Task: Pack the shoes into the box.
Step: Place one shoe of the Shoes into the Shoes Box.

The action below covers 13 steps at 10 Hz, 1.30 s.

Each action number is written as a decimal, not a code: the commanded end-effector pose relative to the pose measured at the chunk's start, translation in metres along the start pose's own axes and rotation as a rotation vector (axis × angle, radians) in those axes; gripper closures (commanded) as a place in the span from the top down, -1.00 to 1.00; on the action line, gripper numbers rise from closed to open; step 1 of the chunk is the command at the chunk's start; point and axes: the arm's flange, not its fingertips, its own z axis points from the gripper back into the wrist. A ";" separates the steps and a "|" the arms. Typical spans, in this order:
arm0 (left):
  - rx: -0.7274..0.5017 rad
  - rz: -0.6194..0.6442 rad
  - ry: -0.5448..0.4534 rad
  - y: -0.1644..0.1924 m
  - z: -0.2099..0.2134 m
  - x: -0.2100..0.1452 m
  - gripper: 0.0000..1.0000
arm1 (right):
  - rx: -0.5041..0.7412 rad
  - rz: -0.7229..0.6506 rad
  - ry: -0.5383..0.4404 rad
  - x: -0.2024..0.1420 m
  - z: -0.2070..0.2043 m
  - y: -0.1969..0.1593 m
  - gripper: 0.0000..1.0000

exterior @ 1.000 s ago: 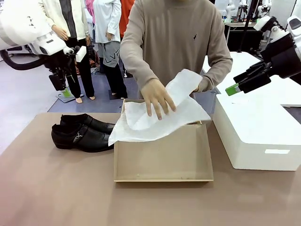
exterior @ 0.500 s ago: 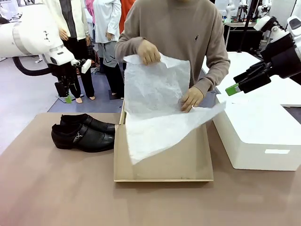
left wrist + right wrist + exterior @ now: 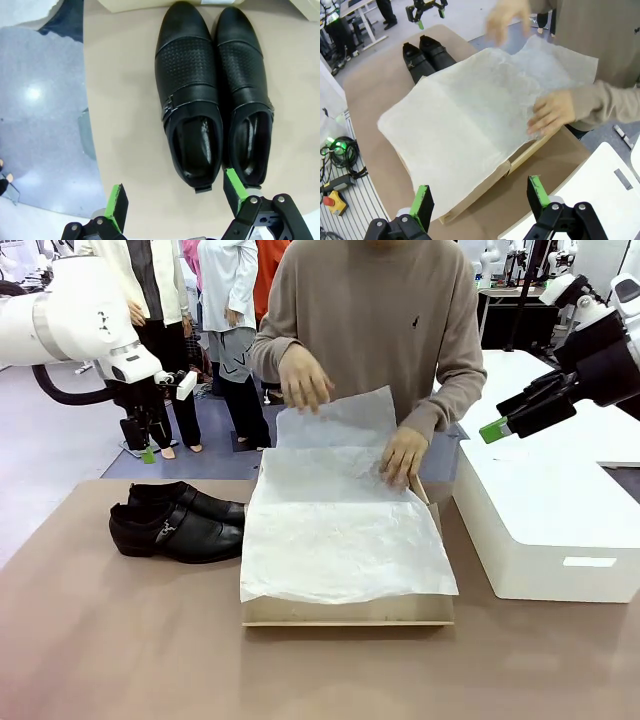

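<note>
Spread flat now, the tissue paper point(image 3: 340, 530) that the person held up half a second ago drapes the box point(image 3: 350, 616) at mid-table, while the left arm has swung closer to the shoes point(image 3: 175, 522), which sit side by side at the box's nine o'clock. From the front, one of the person's hands point(image 3: 405, 455) presses flat on the paper; the other point(image 3: 303, 375) hovers loosely open above it. The left gripper point(image 3: 145, 445) hangs spread and empty high above the shoes; the right gripper point(image 3: 500, 418), likewise wide and empty, waits over the white box point(image 3: 550, 530) at three o'clock.

Seen from the left wrist, both shoes lie directly below, toes at twelve o'clock, only the left one's heel between the green pads point(image 3: 117, 202).

Seen from the right wrist, paper hides the box's interior.

Best practice, likely: wait for the hands to clear, descend straight, and clamp one shoe across its opening, as glossy leather may slip.
</note>
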 end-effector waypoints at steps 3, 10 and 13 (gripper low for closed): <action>0.006 0.003 0.003 0.000 0.002 -0.002 1.00 | 0.000 -0.002 -0.004 0.000 0.000 -0.001 1.00; -0.013 0.067 0.011 0.027 -0.033 -0.002 1.00 | 0.000 -0.002 -0.004 0.000 0.000 -0.001 1.00; -0.041 0.047 0.023 0.035 -0.047 -0.002 1.00 | 0.000 -0.002 -0.004 0.000 0.000 -0.001 1.00</action>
